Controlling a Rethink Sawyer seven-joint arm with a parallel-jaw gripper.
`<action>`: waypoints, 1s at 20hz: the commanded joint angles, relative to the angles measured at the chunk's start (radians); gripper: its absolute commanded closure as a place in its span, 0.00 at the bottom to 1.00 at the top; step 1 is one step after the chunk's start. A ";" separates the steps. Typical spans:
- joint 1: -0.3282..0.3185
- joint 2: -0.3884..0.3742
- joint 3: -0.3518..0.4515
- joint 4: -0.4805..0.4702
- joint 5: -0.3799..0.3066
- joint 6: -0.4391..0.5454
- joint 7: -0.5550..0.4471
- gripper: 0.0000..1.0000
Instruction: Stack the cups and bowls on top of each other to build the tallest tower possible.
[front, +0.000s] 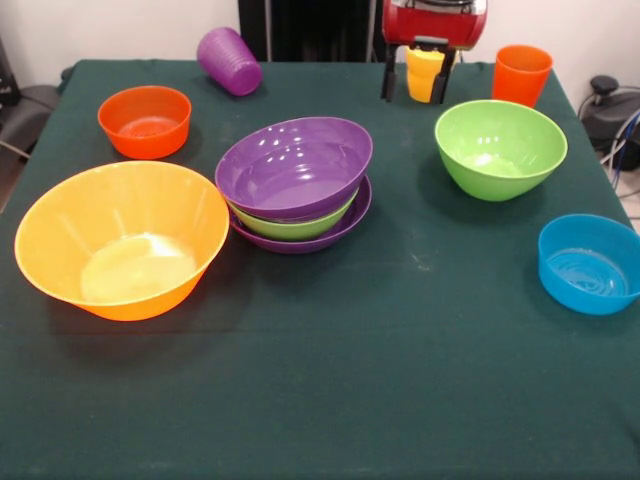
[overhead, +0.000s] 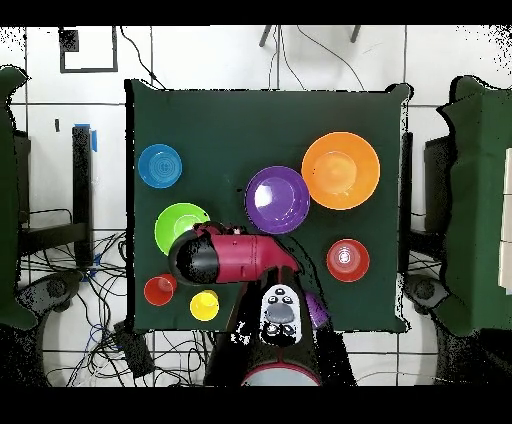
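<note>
From the left of the front view: the big yellow-orange bowl (front: 122, 240), then the tower (front: 295, 184) mid-surface (a purple bowl tilted in a green one, over another purple), glossy and slippery-looking. Farther right, the gripper (front: 424, 72) pinches a small yellow cup (front: 424, 70) above the surface's far edge. To place it well, I'd carry it level over the tower and lower it into the middle of the tilted top bowl, letting go only once it sits steady.
</note>
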 joint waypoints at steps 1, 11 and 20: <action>0.027 0.097 0.045 0.043 0.002 -0.081 0.167 0.00; 0.089 0.068 0.013 0.063 0.030 -0.079 0.223 0.00; 0.105 0.082 0.007 0.033 0.048 -0.068 0.240 0.00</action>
